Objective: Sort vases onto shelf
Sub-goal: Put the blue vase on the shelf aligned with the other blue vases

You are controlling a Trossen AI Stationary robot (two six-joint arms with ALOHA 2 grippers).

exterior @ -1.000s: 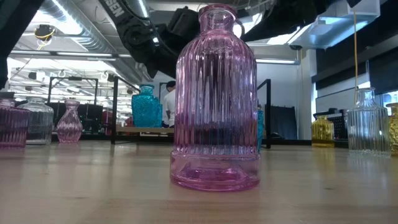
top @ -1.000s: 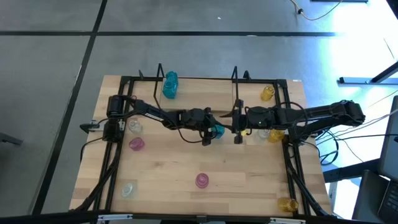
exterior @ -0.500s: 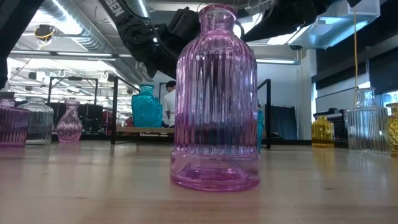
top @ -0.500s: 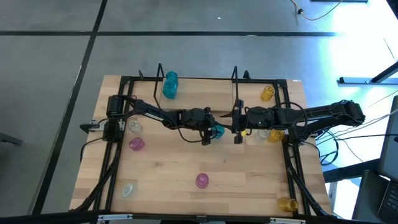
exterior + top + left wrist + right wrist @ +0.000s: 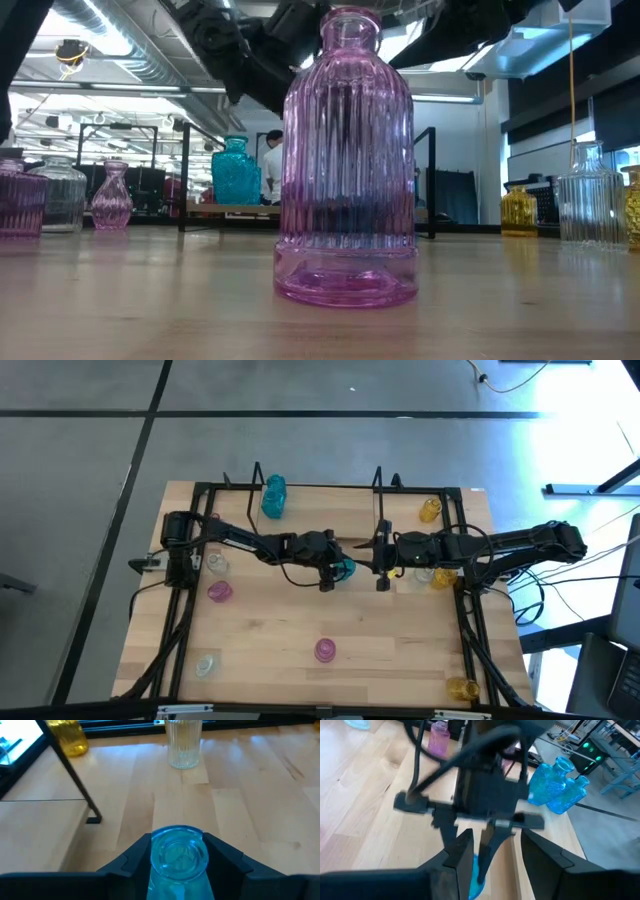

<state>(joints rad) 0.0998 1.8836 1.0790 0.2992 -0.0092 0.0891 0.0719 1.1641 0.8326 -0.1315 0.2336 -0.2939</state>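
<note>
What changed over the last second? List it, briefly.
The left arm shifted: in the high view its gripper, fingers shut on the small teal vase, slid slightly toward its own base. The right gripper and the other vases stayed put.

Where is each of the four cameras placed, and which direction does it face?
High view: above the table, facing down at a slant; both arms show, the left gripper shut on a teal vase.
Low view: at table-top height, facing level past a pink vase; dark arm parts overhead.
Left wrist view: on the left arm, facing past its fingers and the teal vase.
Right wrist view: on the right arm, facing the left gripper.
Shared: the high and left wrist views both show the teal vase.
</note>
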